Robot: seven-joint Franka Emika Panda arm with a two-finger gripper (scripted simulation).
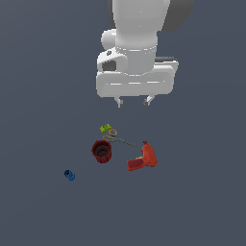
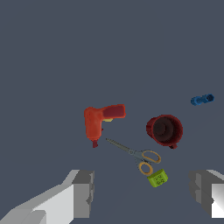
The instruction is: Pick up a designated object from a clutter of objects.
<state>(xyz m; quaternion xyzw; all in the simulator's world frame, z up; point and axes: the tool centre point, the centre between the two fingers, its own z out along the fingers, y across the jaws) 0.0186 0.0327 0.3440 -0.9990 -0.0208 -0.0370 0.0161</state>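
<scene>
Hovering high above clutter, gripper (image 1: 133, 101) empty, fingers (image 2: 83, 192) spread wide, touching nothing. Sitting upright on grey floor (image 1: 192, 202), dark red mug (image 1: 102, 151), dark inside facing up, small handle visible in wrist view. Lying just beside mug, scissors (image 1: 116, 138) with yellowish handles; small green block (image 1: 105, 128) touching handle rings. Resting on its side at exterior view's right of mug, orange-red drill (image 1: 142, 159). Well apart at exterior view's left, tiny blue cylinder (image 1: 69, 175).

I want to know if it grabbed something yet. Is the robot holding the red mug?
No. The end effector hangs open and empty above the floor, while the red mug sits below it among the other items.
</scene>
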